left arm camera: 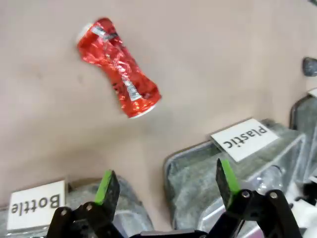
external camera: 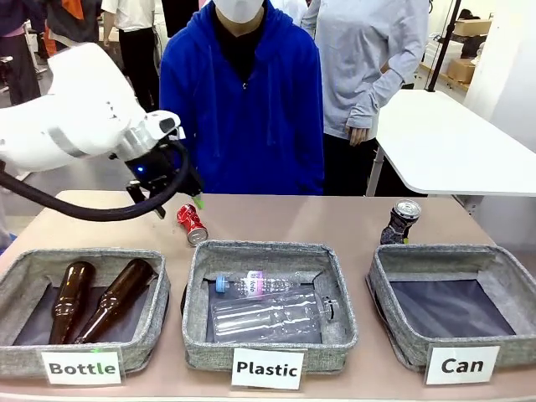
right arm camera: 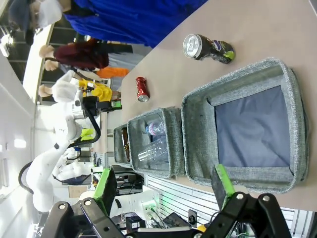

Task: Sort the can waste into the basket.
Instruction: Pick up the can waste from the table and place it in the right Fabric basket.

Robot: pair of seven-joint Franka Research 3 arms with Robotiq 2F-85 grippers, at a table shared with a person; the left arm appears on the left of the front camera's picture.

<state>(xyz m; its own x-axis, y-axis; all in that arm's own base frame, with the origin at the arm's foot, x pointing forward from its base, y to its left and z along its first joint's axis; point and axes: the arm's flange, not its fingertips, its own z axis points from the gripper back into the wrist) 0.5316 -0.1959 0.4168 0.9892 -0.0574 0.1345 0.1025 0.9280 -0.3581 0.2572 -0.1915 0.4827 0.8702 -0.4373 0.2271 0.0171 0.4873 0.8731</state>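
A square grey woven-fabric basket with a white "Plastic" label sits in the middle of the near edge of the tan table and serves as the reference for everything else. Inside it lie two clear plastic bottles.

The crushed red metal drink can with white marks lies on its side on the bare table, just beyond this basket's far left corner and not touching the rim. The left gripper hangs above the table just past that can, a little left of the same corner. In the left wrist view its green-padded fingers stand wide apart with nothing between them.

The crushed dark blue-black can with a silver top stands roughly upright on the table, well to the right of the middle basket and slightly farther back than its far edge.

Immediately right of the middle basket sits the matching grey basket labelled "Can", showing its dark lining and holding nothing. The right gripper looks down over that side from the near edge, jaws spread and empty.

Left of the middle basket, a third grey basket marked "Bottle" holds two brown glass bottles. A person in a blue hooded top stands at the far side, straight behind the middle basket.
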